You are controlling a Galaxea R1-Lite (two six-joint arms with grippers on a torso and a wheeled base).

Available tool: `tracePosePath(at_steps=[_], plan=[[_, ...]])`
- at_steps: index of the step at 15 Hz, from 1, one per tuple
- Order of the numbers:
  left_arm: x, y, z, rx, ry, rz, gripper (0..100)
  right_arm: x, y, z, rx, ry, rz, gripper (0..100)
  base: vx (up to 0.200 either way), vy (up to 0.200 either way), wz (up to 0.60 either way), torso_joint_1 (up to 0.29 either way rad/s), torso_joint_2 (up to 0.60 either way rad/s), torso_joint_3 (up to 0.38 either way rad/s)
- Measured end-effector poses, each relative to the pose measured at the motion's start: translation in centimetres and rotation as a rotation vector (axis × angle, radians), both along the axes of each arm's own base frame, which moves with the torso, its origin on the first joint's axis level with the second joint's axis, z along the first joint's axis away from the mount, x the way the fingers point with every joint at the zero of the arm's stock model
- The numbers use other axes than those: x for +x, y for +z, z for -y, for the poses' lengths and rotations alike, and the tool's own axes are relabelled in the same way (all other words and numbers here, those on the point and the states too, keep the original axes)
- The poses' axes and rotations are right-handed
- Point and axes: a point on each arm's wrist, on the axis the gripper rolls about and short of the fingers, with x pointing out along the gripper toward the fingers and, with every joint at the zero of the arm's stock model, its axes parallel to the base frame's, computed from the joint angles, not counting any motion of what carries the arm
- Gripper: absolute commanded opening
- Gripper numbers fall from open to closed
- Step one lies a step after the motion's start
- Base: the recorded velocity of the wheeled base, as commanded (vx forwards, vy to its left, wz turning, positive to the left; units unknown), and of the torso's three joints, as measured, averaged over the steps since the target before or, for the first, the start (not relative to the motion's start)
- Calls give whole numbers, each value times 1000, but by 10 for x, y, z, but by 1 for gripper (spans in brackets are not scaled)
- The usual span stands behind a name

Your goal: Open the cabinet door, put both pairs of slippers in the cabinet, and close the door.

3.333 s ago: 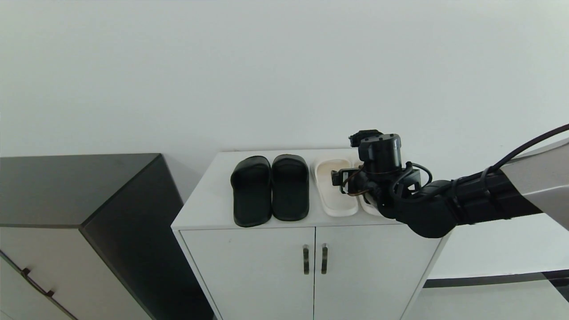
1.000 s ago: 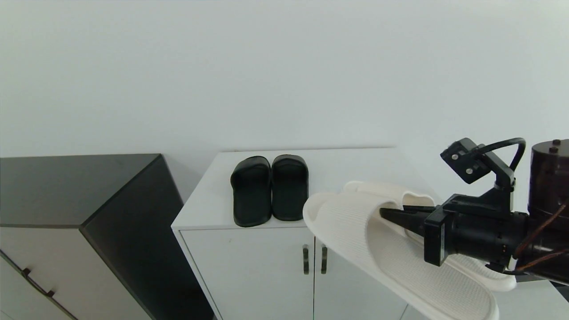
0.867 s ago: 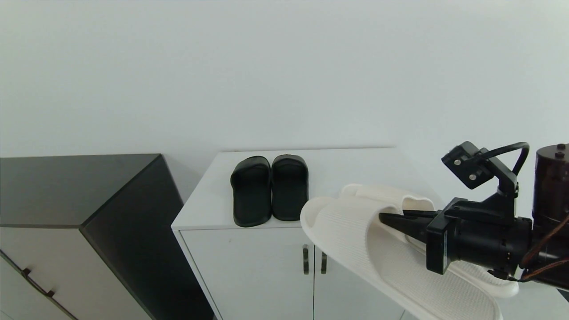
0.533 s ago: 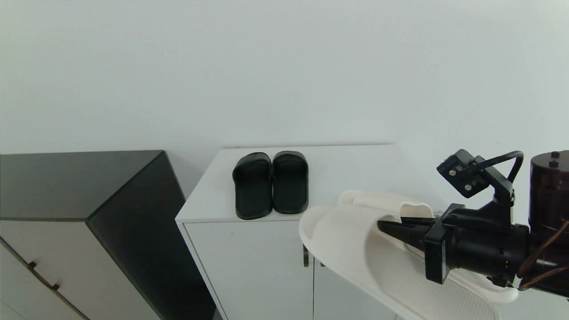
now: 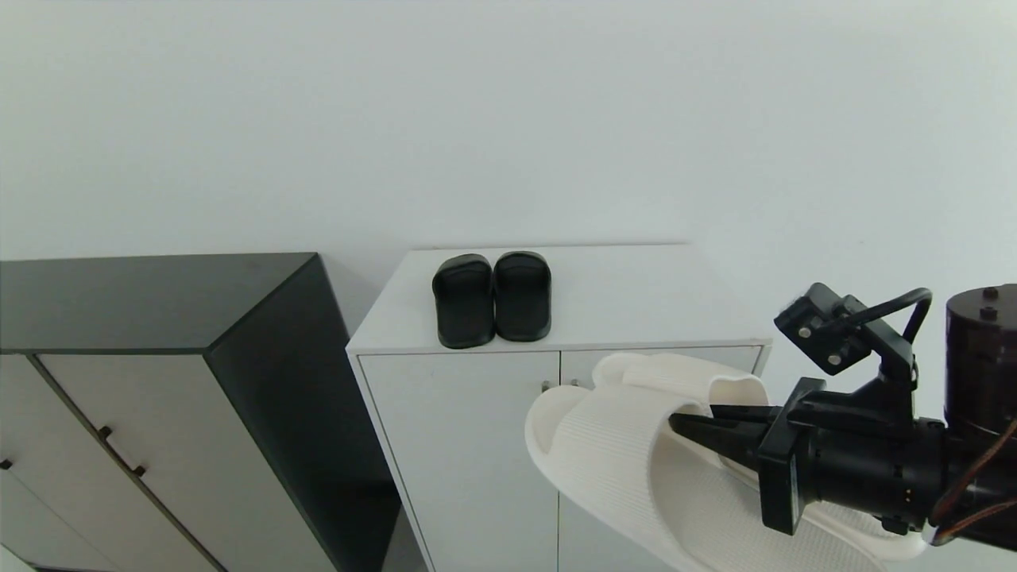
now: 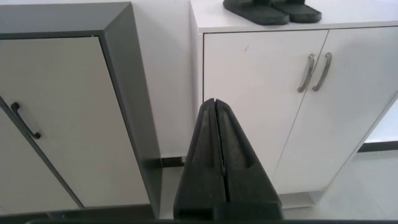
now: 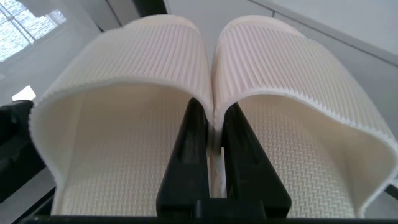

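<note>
White cabinet (image 5: 636,294) top bearing black slippers (image 5: 493,298), dark cabinet (image 5: 143,302) beside, pale wall (image 5: 508,119)

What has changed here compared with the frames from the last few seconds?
The right pincer, which was at the white slippers on the cabinet top, has taken hold of the pair, lifted it off and drawn it back towards me. The head camera has also shifted. The black slippers stay on top, and both doors remain shut.

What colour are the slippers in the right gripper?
The slippers are cream white; the right wrist view shows it best.
</note>
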Motion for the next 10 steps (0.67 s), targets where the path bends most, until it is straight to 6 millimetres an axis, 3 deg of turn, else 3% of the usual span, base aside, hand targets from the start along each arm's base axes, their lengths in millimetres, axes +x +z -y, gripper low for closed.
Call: tracePosePath(at_steps=[5, 10], plan=[[0, 0, 0, 0, 1, 0, 0, -2, -4, -1, -17, 14, -4, 0, 0, 0, 0, -18, 44, 27], [0, 0, 0, 0, 1, 0, 0, -5, -9, -2, -47, 39, 4, 0, 0, 0, 0, -198, 483, 280]])
